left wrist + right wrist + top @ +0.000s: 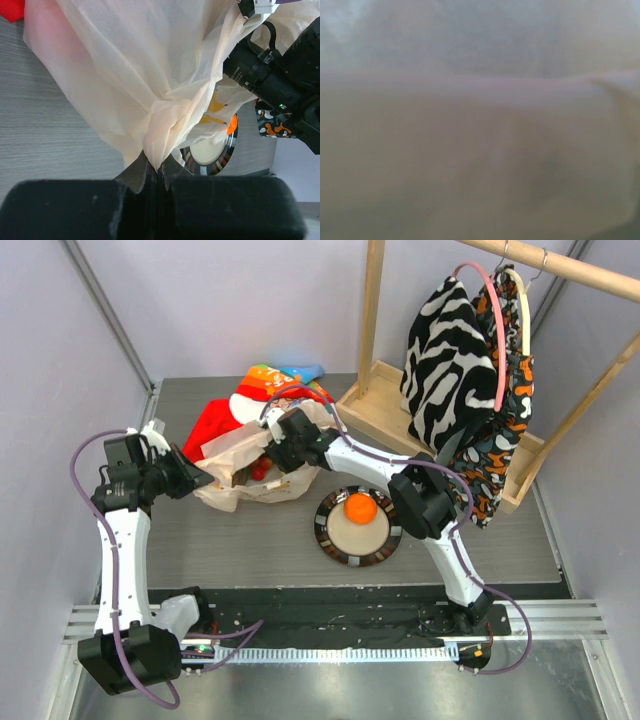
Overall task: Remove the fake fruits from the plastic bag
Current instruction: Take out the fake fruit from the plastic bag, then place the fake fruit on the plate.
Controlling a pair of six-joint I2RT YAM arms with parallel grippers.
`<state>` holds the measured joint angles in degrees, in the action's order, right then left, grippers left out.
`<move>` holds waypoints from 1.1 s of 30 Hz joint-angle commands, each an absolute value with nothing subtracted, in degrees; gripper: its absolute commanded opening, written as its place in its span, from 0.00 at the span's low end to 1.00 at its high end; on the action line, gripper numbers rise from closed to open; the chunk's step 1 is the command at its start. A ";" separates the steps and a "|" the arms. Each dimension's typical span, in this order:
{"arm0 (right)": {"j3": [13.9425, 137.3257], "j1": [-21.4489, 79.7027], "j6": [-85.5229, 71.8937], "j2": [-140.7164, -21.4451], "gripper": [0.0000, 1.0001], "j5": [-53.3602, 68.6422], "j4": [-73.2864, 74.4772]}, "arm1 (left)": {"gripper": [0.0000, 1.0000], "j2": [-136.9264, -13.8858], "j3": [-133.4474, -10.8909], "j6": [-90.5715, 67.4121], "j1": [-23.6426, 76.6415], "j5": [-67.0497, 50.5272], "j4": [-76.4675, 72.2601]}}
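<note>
Crinkled cream plastic bag (pixel 232 492) lies bunched on the counter (pixel 250 552), red fruit (pixel 259 469) showing inside; small orange (pixel 360 508) rests on a plate (pixel 330 544)

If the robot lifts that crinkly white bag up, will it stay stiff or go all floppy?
Probably floppy: the plastic bag bunches into soft folds where the left hand pinches it. It looks thin, since colour shows through, so it is likely light. The red fruit inside might make it sag.

Laboratory robot cell: plain pale walls (pixel 220 300) enclosing a grey table (pixel 250 550), left arm (pixel 118 550) and right arm (pixel 440 540) bolted to a metal rail (pixel 570 615), a wooden garment rack (pixel 374 310) beside them.
</note>
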<state>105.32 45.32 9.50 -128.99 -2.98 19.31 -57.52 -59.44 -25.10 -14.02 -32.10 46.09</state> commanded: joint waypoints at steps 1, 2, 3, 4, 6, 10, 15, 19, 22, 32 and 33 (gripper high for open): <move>108.36 45.35 8.88 -125.87 0.51 -0.80 22.58 | 0.01 -56.86 -59.85 -25.31 -14.59 -33.05 45.00; 108.80 45.26 9.40 -124.99 0.45 1.65 23.02 | 0.01 -56.87 -59.85 -25.40 -14.59 -33.13 44.65; 109.07 45.26 9.40 -122.63 0.43 2.45 23.11 | 0.01 -57.04 -59.85 -25.49 -14.68 -33.31 44.47; 109.51 45.26 9.32 -121.30 0.41 3.77 23.29 | 0.01 -57.13 -59.85 -25.66 -14.59 -33.48 44.30; 110.65 45.26 9.14 -118.40 0.39 8.84 24.69 | 0.01 -57.57 -60.12 -25.75 -14.50 -33.66 43.77; 109.08 44.91 8.00 -107.79 0.36 19.47 24.96 | 0.01 -58.45 -60.73 -25.93 -14.59 -33.92 42.80; 103.19 44.91 7.12 -97.92 0.32 25.40 22.41 | 0.01 -59.85 -61.87 -26.01 -14.59 -33.49 41.14; 101.43 44.74 6.33 -92.30 0.32 25.67 23.64 | 0.01 -60.90 -63.45 -25.93 -14.59 -33.14 40.78; 99.85 43.95 7.47 -87.64 0.33 24.09 27.76 | 0.01 -61.35 -64.25 -25.75 -14.59 -33.22 41.22; 77.36 33.84 18.01 -66.63 0.33 13.81 46.14 | 0.01 -62.66 -65.21 -25.40 -14.50 -33.13 41.48; 75.60 33.75 18.89 -65.66 0.33 11.71 46.49 | 0.01 -62.67 -65.13 -25.40 -14.59 -33.05 41.40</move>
<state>80.82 35.05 13.54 -72.23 17.69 39.97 -62.43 -62.92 -25.50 -14.06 -32.21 43.16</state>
